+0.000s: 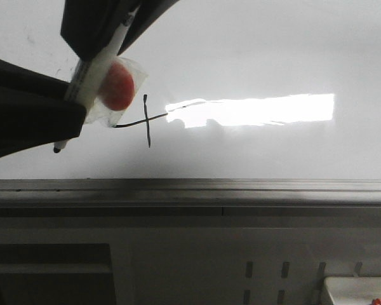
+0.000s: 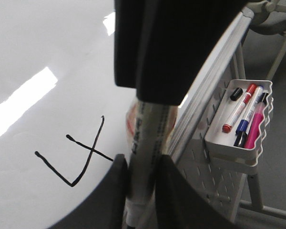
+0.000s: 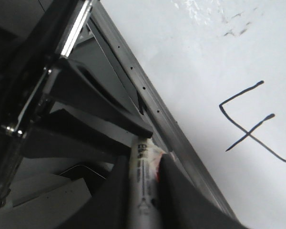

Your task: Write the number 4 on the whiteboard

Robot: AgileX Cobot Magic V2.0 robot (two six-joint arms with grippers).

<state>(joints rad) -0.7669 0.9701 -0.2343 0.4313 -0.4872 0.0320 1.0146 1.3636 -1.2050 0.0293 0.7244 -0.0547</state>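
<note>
The whiteboard [image 1: 254,57] fills the far side, with a bright light reflection. The number 4 [image 1: 147,121] is drawn in thin black line; its left part is hidden behind the marker's plastic wrap. It shows whole in the left wrist view [image 2: 86,157] and the right wrist view [image 3: 248,133]. A white marker [image 1: 92,70] with a red piece in clear plastic [image 1: 117,84] is off the board, left of the 4. My left gripper [image 1: 73,111] [image 2: 142,186] is shut on its lower part. My right gripper [image 1: 108,28] [image 3: 143,191] is shut on its upper part.
A grey metal rail [image 1: 241,187] runs along the board's near edge. A white tray [image 2: 238,143] with several spare markers hangs on a perforated panel below the rail; its corner shows in the front view [image 1: 359,289]. Faint smudges [image 3: 229,24] mark the board.
</note>
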